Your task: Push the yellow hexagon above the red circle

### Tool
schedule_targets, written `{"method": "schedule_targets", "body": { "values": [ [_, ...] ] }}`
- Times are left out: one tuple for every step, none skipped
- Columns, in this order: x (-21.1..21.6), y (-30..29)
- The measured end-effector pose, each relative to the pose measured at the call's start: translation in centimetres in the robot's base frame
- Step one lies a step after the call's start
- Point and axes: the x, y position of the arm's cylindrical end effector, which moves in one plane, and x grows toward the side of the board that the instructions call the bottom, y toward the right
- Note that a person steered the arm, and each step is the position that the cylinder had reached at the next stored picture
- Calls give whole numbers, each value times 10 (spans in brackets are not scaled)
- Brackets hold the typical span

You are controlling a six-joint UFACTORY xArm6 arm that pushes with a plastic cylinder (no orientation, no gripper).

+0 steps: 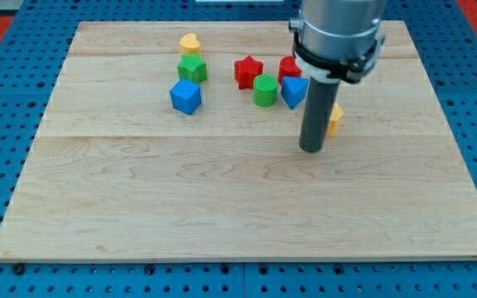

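The yellow hexagon lies right of centre on the wooden board, mostly hidden behind my rod. My tip rests on the board just to the lower left of it, touching or nearly touching it. The red circle sits up and to the left of the hexagon, partly hidden by the arm. A blue triangle-like block lies right below the red circle, between it and my rod.
A green cylinder and a red star lie left of the red circle. Further left are a yellow heart, a green block and a blue cube. The board sits on a blue pegboard.
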Motion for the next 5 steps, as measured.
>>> {"method": "schedule_targets", "body": {
  "values": [
    [3,16],
    [3,31],
    [1,33],
    [-21,33],
    [-47,33]
  ]
}}
